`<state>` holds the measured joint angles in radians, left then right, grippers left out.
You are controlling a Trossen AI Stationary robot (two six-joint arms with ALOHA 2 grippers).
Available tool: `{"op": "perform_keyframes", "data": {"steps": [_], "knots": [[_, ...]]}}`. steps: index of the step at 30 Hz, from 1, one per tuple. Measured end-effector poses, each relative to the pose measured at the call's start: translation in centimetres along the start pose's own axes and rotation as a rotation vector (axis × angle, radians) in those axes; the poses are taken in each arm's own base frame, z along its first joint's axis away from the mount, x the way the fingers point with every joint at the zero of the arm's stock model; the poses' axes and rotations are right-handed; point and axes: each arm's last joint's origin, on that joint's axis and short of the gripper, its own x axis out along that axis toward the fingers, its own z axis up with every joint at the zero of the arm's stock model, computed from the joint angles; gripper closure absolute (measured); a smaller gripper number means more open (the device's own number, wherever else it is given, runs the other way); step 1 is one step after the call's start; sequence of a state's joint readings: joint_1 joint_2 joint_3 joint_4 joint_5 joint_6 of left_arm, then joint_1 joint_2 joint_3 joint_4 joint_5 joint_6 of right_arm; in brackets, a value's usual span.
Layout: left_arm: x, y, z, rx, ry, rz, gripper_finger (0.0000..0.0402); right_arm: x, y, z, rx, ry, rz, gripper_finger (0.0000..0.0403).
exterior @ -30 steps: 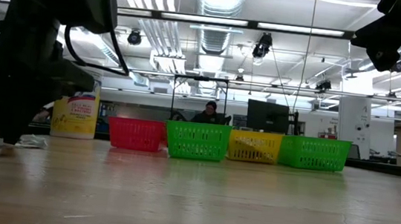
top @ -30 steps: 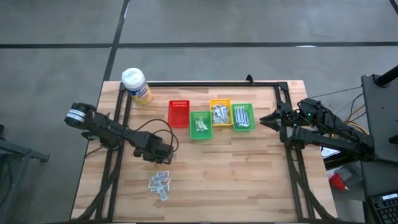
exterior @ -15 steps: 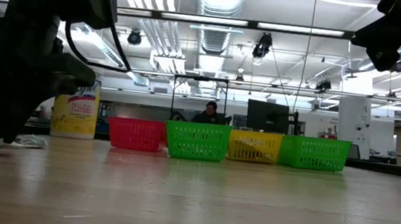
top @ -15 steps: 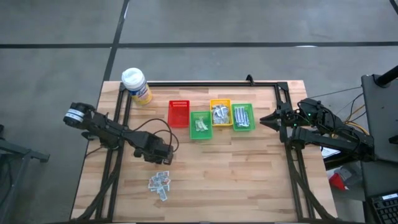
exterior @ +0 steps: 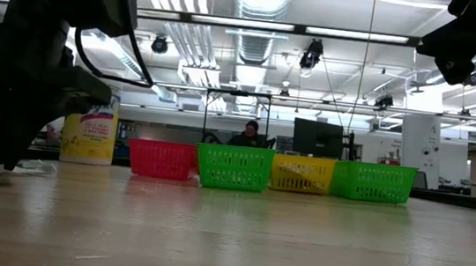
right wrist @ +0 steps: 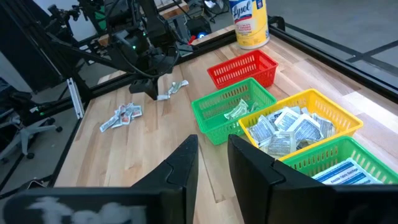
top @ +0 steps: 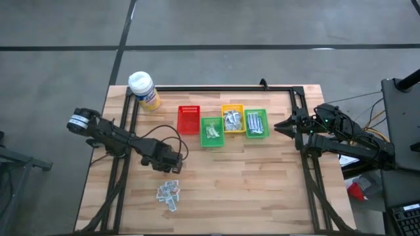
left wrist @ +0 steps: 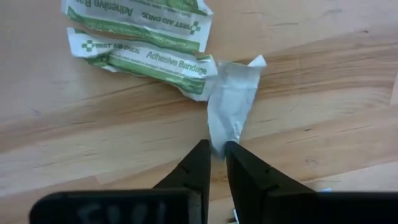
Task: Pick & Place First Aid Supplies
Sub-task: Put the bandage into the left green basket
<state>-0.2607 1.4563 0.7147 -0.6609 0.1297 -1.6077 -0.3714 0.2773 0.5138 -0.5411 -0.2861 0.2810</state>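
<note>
left hand pinches a crinkly silvery-white packet.

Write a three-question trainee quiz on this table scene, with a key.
1. True or false: the red bin is empty.
2. Which bin holds the crinkly wrappers? A red; B yellow; C the green one nearest the right arm.
3. Which gripper pinches the end of the silver packet lying beside the bandages?

Key: 1 true. 2 B, the yellow bin. 3 the left gripper; the right gripper waits open by the bins.
</note>
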Motion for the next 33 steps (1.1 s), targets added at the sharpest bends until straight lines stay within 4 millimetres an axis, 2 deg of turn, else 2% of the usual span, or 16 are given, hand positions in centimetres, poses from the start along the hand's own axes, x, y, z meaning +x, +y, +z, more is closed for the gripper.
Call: {"op": "perform_keyframes", "data": {"steps": [8, 17, 26, 33], "knots": [[0.1, 0.0, 0.0, 0.019, -0.003, 0.007, 0.0396, 0.0, 0.0, 0.0, 0.0, 0.0, 0.0, 0.033], [-0.4, -0.3, -0.1, 0.062, 0.027, -0.021, 0.0401, 0.0, 0.0, 0.0, 0.0, 0.0, 0.0, 0.0332], [-3.8, -3.2, -0.7, 0.157, 0.027, -0.168, 0.0401, 0.0, 0.0, 0.0, 0.0, 0.0, 0.0, 0.0318], [-6.7, -5.6, -0.9, 0.236, -0.052, -0.282, 0.0401, 0.0, 0.0, 0.0, 0.0, 0.0, 0.0, 0.032]]}}
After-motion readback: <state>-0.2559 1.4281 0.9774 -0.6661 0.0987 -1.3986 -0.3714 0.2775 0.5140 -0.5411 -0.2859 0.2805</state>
